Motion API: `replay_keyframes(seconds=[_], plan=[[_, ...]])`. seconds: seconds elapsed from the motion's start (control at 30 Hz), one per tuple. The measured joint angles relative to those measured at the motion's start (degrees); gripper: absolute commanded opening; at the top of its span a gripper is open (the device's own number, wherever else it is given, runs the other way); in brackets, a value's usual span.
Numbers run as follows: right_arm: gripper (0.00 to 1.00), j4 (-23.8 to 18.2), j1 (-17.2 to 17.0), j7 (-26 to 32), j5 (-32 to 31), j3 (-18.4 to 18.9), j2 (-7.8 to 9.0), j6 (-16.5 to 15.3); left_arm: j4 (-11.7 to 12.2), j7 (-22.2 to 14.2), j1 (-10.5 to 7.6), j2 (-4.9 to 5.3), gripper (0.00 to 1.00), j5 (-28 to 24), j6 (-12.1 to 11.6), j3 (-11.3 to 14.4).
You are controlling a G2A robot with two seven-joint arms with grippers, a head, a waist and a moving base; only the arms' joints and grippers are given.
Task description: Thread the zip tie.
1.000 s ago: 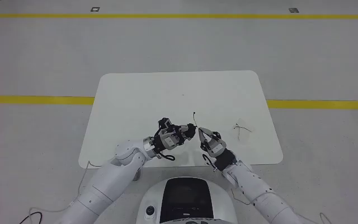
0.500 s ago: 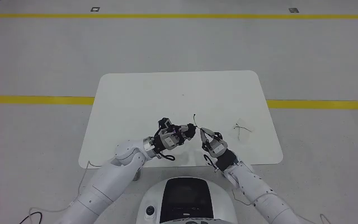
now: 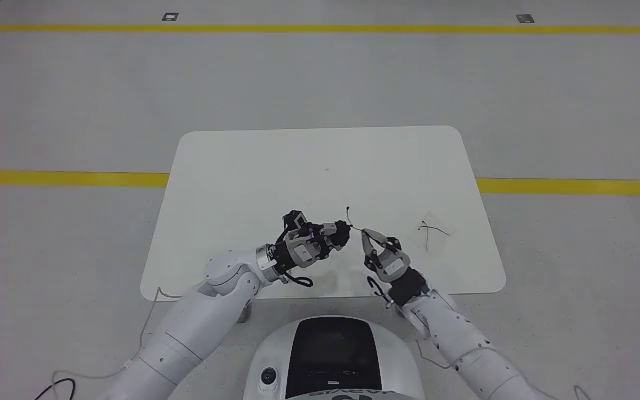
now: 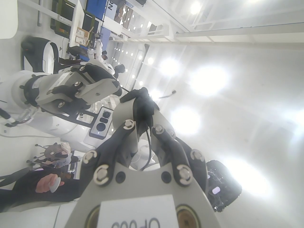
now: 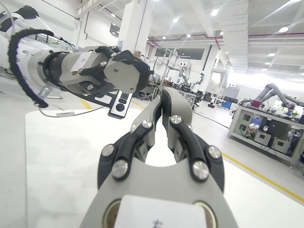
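Zip tie is held up off the worktop, above its front part, between the two tools. L tool is clamped tight on it, with the black strap running down between the fingers and one end sticking out past the tips. R tool has its fingers pressed together, tip to tip w/ the L tool. It prob. pinches the strap's thin end, but that's hard to make out. Some loose ties lie on the worktop to the right, well apart.
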Motion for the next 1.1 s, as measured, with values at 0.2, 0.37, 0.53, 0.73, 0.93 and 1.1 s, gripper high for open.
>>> replay_keyframes(seconds=[0.2, 0.37, 0.53, 0.73, 0.93, 1.1], plan=[[0.0, -0.1, -0.42, 0.08, -0.08, 0.58, 0.0, 0.05, 0.0, 0.0, 0.0, 0.0, 0.0, 0.0, 0.0, 0.0], [0.0, -0.11, -0.65, -0.01, -0.16, 1.03, -0.02, -0.03, 0.0, 0.0, 0.0, 0.0, 0.0, 0.0, 0.0, 0.0], [0.0, -0.09, -0.9, -0.18, -0.25, 1.59, 0.02, -0.13, 0.0, 0.0, 0.0, 0.0, 0.0, 0.0, 0.0, 0.0], [0.0, -0.2, -1.18, -0.22, -0.29, 2.02, 0.03, -0.21, 0.0, 0.0, 0.0, 0.0, 0.0, 0.0, 0.0, 0.0], [0.0, -0.16, -1.27, -0.23, -0.29, 2.37, 0.06, -0.33, 0.0, 0.0, 0.0, 0.0, 0.0, 0.0, 0.0, 0.0], [0.0, -0.24, -1.43, -0.25, -0.29, 2.81, 0.08, -0.4, 0.0, 0.0, 0.0, 0.0, 0.0, 0.0, 0.0, 0.0]])
